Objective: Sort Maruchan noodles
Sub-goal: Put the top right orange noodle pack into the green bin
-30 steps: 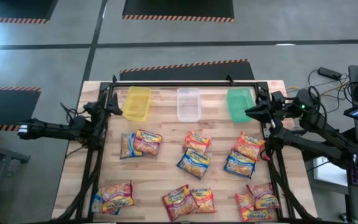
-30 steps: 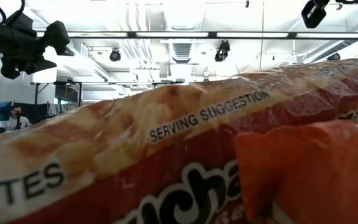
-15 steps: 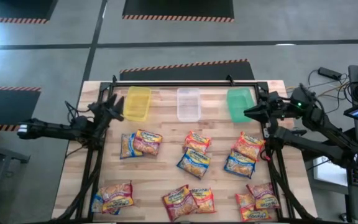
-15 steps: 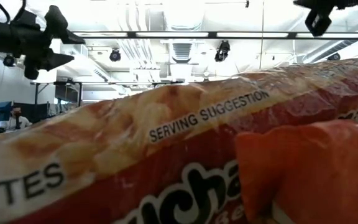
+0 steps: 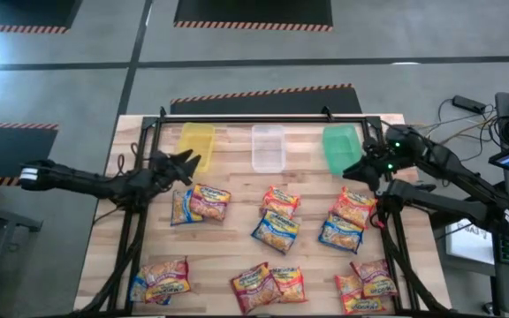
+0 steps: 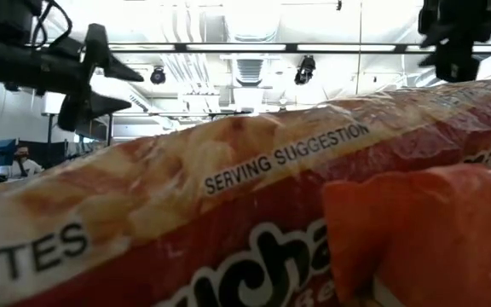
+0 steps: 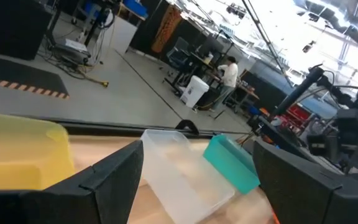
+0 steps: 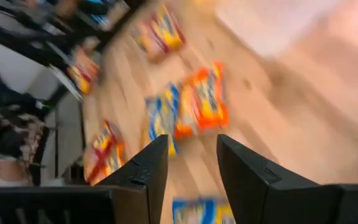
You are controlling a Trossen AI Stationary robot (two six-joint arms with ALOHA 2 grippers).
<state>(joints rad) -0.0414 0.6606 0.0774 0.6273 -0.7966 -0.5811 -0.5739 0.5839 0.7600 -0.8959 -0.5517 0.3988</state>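
Note:
Several Maruchan noodle packets lie flat on the wooden table in overlapping pairs: one pair (image 5: pixel 200 203) near the yellow bin, one (image 5: pixel 278 221) at the centre, one (image 5: pixel 347 219) on the right, and three more pairs along the near edge. One red packet (image 6: pixel 271 213) fills the low view. My left gripper (image 5: pixel 190 164) hovers open and level just in front of the yellow bin (image 5: pixel 194 146), nothing between its fingers (image 7: pixel 197 149). My right gripper (image 5: pixel 353 168) hangs open, tipped downward, by the green bin's near corner, above the right pair (image 8: pixel 191 142).
Three bins stand in a row along the far side: yellow, clear (image 5: pixel 268 146) and green (image 5: pixel 341 146). A black frame (image 5: pixel 263 117) runs around the table top. Bare wood lies between the bins and the packets. A person (image 7: pixel 230 71) stands far off in the room.
My left gripper has gone toward the table's right, out over the wood in front of the yellow bin, sinking a little and rolling. My right gripper has tipped from near level to slanting down and has sunk well down by the green bin. The packets have not moved.

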